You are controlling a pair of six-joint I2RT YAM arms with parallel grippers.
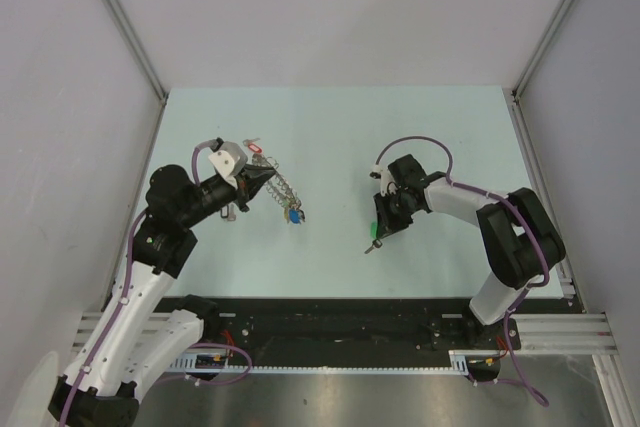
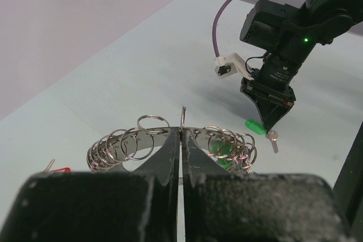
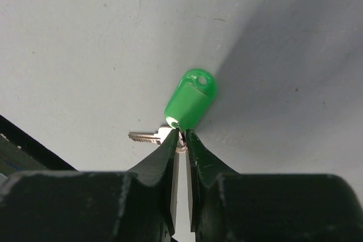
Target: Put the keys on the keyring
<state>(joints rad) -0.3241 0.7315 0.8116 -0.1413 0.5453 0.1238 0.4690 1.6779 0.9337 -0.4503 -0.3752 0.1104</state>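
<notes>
While the left hand (image 2: 181, 135) clamps the keyring (image 2: 198, 133), the right hand (image 3: 181, 138) pinches the green-tagged key (image 3: 191, 99) on the table (image 3: 85, 38).

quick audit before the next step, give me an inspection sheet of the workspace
surface: pale blue-green table
job's things: keyring strung with many small rings, on the left; green-tagged key centre right; red tag hanging from the keyring
clutter: nothing seen
hands: left hand shut on the keyring; right hand shut on the green-tagged key at its head
cables: purple cable looped over the right wrist, another along the left arm
surroundings: pale walls, metal frame posts
</notes>
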